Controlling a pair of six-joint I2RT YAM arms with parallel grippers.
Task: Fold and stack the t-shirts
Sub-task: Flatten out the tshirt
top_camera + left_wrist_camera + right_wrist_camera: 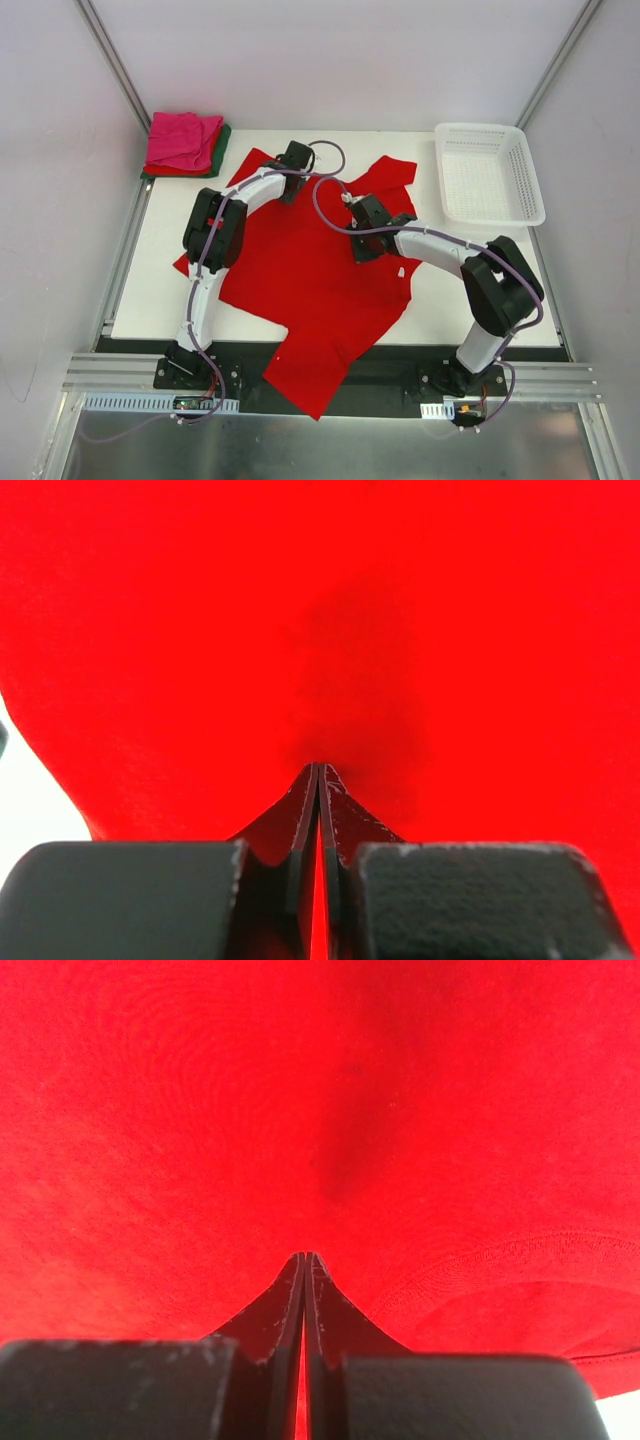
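Pinching the red t-shirt, our left gripper and right gripper are both clamped tight on its cloth; we judge the fold starts here, needing an even lift.

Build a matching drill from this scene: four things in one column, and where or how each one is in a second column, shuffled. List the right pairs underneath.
Things
1. large red t-shirt
2. folded stack of shirts
3. white basket
4. left hand

Place or state
A. at the far right corner of the table
B. shut, pinching red cloth
C. spread over the middle, one end hanging off the near edge
D. at the far left corner

Pairs: 1-C, 2-D, 3-A, 4-B
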